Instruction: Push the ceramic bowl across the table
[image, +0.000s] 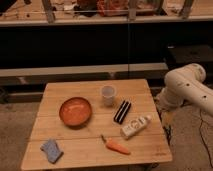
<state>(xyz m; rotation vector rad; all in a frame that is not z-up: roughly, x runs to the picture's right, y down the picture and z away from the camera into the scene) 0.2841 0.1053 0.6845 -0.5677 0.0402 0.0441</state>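
The ceramic bowl (76, 111) is wide, shallow and glossy orange-brown. It sits upright on the left-middle of the light plank table (65, 90). The white robot arm (186, 86) is off the table's right side. My gripper (167, 120) hangs high beside the right table edge, well apart from the bowl and touching none of the objects.
A small white cup (108, 94) stands just right of the bowl. A black ribbed object (122, 111), a white bottle (136, 126) lying down, a carrot (116, 146) and a blue sponge (51, 150) also lie on the table. Dark shelving stands behind.
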